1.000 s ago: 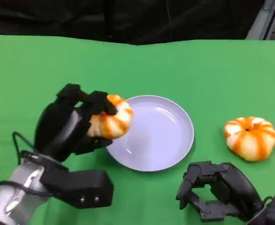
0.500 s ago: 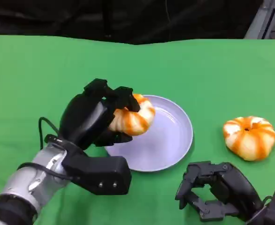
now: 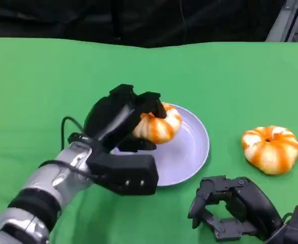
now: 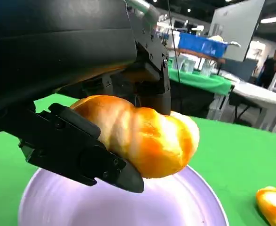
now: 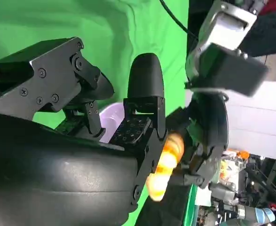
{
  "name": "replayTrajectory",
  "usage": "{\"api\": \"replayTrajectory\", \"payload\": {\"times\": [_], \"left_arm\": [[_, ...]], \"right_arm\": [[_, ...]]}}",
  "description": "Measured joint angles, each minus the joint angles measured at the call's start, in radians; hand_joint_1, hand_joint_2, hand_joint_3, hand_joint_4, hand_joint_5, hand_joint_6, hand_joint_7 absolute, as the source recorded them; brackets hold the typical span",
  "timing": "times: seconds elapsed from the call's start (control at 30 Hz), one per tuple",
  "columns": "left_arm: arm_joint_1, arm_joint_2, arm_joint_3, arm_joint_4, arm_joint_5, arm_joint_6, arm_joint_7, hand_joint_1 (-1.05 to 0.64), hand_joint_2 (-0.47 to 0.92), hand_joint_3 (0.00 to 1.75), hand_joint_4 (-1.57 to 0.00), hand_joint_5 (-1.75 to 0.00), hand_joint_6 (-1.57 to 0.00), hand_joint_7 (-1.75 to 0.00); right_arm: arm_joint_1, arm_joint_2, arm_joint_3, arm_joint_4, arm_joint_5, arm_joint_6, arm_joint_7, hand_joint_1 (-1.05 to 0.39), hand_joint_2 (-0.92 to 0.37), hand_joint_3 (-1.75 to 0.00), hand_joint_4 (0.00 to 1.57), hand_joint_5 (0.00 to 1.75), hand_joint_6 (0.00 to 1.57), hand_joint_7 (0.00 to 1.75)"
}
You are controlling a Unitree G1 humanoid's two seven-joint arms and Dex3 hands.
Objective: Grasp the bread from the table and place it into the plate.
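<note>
Nearest the robot, the right hand (image 3: 235,211) hovers low over the green cloth-covered table (image 3: 37,81), fingers curled inward around nothing, just short of the near rim of the round pale lilac plate (image 3: 192,152). It plays no part in the transfer.

Further out, the left hand (image 3: 119,119) grips the round orange-and-white striped bread roll (image 3: 159,127) between its fingers and thumb. The roll hangs over the middle of the plate; the left wrist view shows it raised above the plate floor, not touching it.

Risk assessment:
- Release from this height: the rounded roll is likely to bounce or roll, possibly across the shallow rim onto the table.
- Release too close to the left rim: the roll may land on the rim and tip outward.
- Fingers withdrawing unevenly: the roll may be dragged back off the plate.

Farthest right, a second orange-and-white striped bread roll (image 3: 270,149) lies on the table, well apart from the plate.
</note>
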Motion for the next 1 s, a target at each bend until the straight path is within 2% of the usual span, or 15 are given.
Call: {"api": "replayTrajectory", "payload": {"times": [0.1, 0.23, 0.53, 0.83, 0.97, 1.0], "left_arm": [[-0.021, -0.018, -0.006, 0.036, 0.000, 0.007, -0.010, -0.08, 0.85, 0.00, -0.43, -1.65, -0.61, -1.22], [-0.037, -0.033, -0.021, 0.065, 0.000, 0.009, -0.024, -0.08, 0.84, 0.00, -0.46, -1.57, -0.66, -1.12], [-0.076, -0.053, -0.035, 0.120, -0.006, 0.015, -0.074, -0.12, 0.84, 0.00, -0.46, -1.53, -0.67, -1.05], [-0.083, -0.056, -0.037, 0.172, -0.010, 0.022, -0.081, -0.11, 0.84, 0.00, -0.44, -1.58, -0.67, -1.07], [-0.084, -0.056, -0.037, 0.182, -0.010, 0.021, -0.081, -0.12, 0.84, 0.00, -0.45, -1.46, -0.71, -0.93], [-0.085, -0.056, -0.038, 0.184, -0.010, 0.021, -0.081, -0.13, 0.85, 0.00, -0.49, -1.28, -0.78, -0.68]], "right_arm": [[0.000, 0.000, 0.005, -0.001, 0.000, 0.000, 0.001, 0.10, -0.59, -1.02, 0.92, 1.33, 0.95, 0.99], [0.000, 0.000, 0.008, 0.000, 0.000, 0.000, 0.003, 0.10, -0.59, -1.02, 0.93, 1.32, 0.95, 0.99], [0.000, 0.000, 0.011, 0.002, 0.001, -0.001, 0.004, 0.09, -0.58, -1.04, 0.93, 1.32, 0.96, 0.97], [0.000, 0.001, 0.014, -0.001, 0.002, -0.001, 0.004, 0.09, -0.58, -1.04, 0.93, 1.34, 0.96, 0.98], [0.000, 0.001, 0.014, -0.001, 0.001, -0.001, 0.001, 0.09, -0.58, -1.04, 0.93, 1.33, 0.96, 0.99], [0.000, 0.001, 0.014, -0.001, 0.000, -0.001, -0.001, 0.09, -0.58, -1.04, 0.93, 1.33, 0.96, 0.99]]}}
